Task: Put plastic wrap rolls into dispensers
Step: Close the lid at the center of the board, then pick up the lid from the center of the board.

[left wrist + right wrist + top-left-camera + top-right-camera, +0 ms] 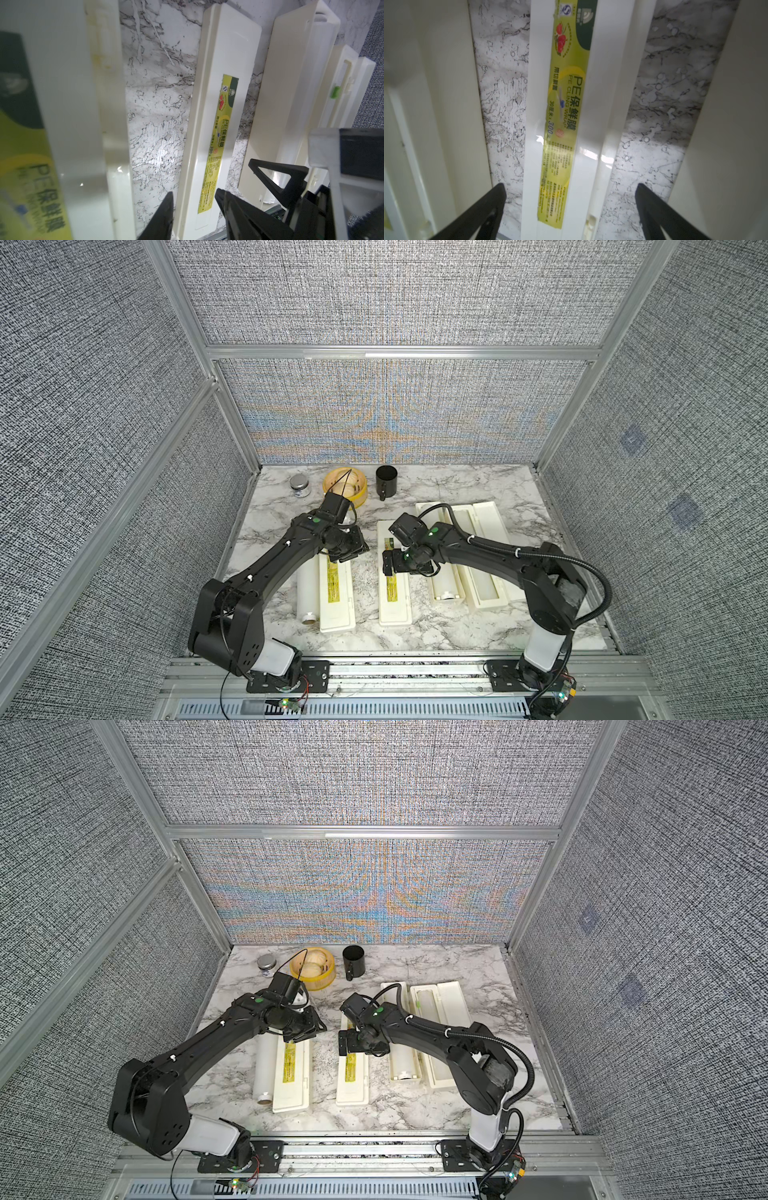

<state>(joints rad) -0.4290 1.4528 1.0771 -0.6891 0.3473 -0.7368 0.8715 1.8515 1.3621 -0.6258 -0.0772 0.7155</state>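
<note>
Marble tabletop (457, 630): left dispenser (336, 597) and middle dispenser (562, 93) shut, one plastic wrap roll (308, 585) loose.
The roll, lower centre-left in both top views, just beside the left dispenser, looks light, stiff-cored and slick, best pinched mid-length. The right tool (571, 187) straddles the middle dispenser, spread wide, touching nothing; the left tool (193, 193) is part-spread, empty.

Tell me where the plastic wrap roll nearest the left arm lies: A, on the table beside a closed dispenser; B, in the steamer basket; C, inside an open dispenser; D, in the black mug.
A: the plastic wrap roll lies on the marble table alongside the closed dispenser, outside it.
</note>
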